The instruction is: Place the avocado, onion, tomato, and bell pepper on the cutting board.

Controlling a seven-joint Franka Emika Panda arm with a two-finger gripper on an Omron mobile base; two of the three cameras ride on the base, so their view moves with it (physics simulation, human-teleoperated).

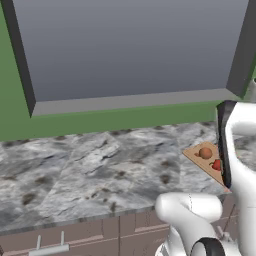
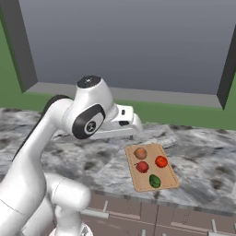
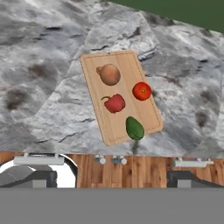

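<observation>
The light tan cutting board (image 3: 94,76) lies on the marble counter, and all four vegetables rest on it. The brown onion (image 3: 109,74) is at its far end, the lumpy red bell pepper (image 3: 115,103) in the middle, the round tomato (image 3: 141,91) beside it, and the green avocado (image 3: 134,128) at the near end. The right base view shows the same board (image 2: 133,173) with onion (image 2: 140,153), bell pepper (image 2: 142,167), tomato (image 2: 161,161) and avocado (image 2: 155,181). My gripper (image 3: 111,178) hangs open and empty above and short of the board, its fingertips (image 3: 40,177) wide apart. My gripper (image 2: 133,123) is left of and above the board.
The marble counter (image 1: 90,170) runs wide to the left of the board (image 1: 194,154), where the onion (image 1: 205,153) and bell pepper (image 1: 216,165) peek past my arm. Wooden drawer fronts (image 3: 140,168) with handles sit below the counter edge. A large grey window recess (image 2: 129,46) backs the green wall.
</observation>
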